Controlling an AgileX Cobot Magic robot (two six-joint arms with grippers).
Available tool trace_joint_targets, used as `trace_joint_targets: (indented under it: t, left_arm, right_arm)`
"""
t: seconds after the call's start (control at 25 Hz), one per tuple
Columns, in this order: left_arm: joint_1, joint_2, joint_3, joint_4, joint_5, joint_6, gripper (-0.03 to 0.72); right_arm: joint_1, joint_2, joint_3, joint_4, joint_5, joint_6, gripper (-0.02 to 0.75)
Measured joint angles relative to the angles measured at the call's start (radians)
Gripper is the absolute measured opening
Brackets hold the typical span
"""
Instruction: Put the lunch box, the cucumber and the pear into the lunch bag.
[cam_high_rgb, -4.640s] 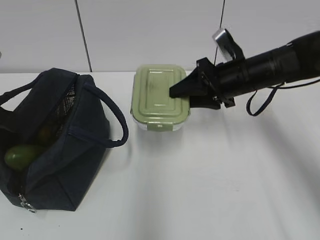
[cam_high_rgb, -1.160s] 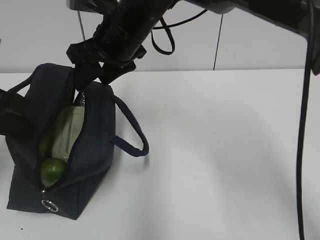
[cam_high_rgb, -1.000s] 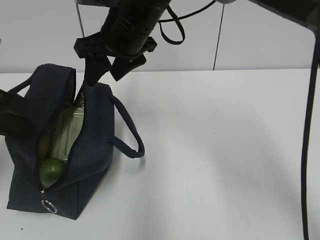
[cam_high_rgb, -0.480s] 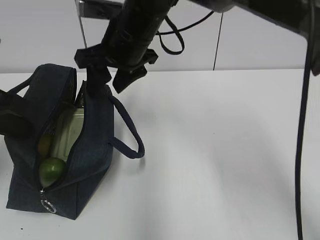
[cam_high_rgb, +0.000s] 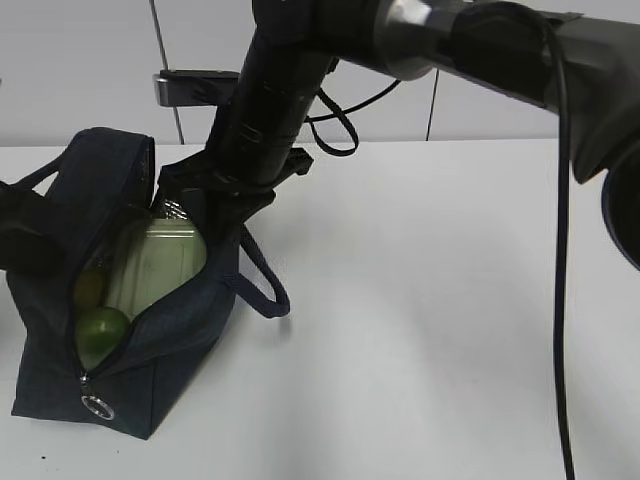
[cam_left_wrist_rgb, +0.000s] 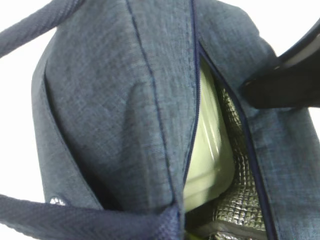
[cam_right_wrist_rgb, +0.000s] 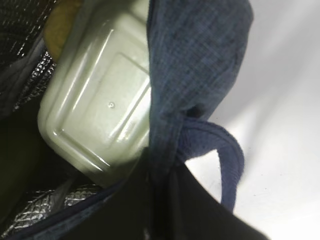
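Fingers of the right gripper (cam_high_rgb: 215, 195) are pressing at the lunch bag (cam_high_rgb: 170, 340) rim; whether they are clamping it is unclear. Inside are sitting the lunch box (cam_high_rgb: 155, 265), cucumber (cam_high_rgb: 100, 330) and pear (cam_high_rgb: 88, 290). Left gripper's state cannot be told. No writing is showing.

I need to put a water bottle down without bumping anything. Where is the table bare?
The widest bare stretch is the white table right of the lunch bag and its loop handle, reaching the right edge. The strip in front of the bag is narrow. The left is crowded: the right gripper presses at the bag's rim, beside the lunch box.
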Motion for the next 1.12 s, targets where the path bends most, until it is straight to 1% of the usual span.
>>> trace_joint_targets:
  t: [0.2, 0.32, 0.44, 0.52, 0.64, 0.76, 0.84, 0.96, 1.12]
  left_arm:
    - [0.000, 0.002, -0.003, 0.007, 0.003, 0.000, -0.020]
    - [-0.006, 0.029, -0.045, 0.015, 0.035, 0.000, -0.020]
    - [-0.044, 0.084, -0.120, 0.028, 0.060, 0.000, -0.020]
    - [-0.079, 0.124, -0.180, 0.034, 0.075, 0.000, -0.020]
    - [-0.140, 0.192, -0.267, 0.033, 0.087, 0.000, -0.020]
    - [-0.186, 0.265, -0.338, 0.030, 0.090, -0.004, -0.020]
    - [-0.211, 0.311, -0.378, 0.030, 0.090, -0.004, -0.021]
    - [-0.244, 0.360, -0.430, 0.029, 0.095, -0.004, -0.021]
    - [-0.269, 0.392, -0.470, 0.029, 0.105, -0.004, -0.021]
  right_arm:
    - [0.000, -0.059, 0.053, -0.017, -0.004, -0.003, 0.006]
    - [0.000, -0.122, 0.131, -0.024, -0.034, -0.005, 0.006]
    - [-0.008, -0.207, 0.242, -0.045, -0.103, -0.005, 0.006]
    - [-0.033, -0.267, 0.322, -0.046, -0.137, -0.005, 0.006]
    - [-0.096, -0.363, 0.460, -0.038, -0.198, -0.010, 0.006]
    - [-0.162, -0.445, 0.605, 0.007, -0.264, -0.054, 0.006]
    - [-0.185, -0.490, 0.671, 0.016, -0.304, -0.084, 0.006]
    - [-0.194, -0.528, 0.718, 0.023, -0.333, -0.104, 0.006]
    - [-0.196, -0.532, 0.726, 0.025, -0.349, -0.110, 0.006]
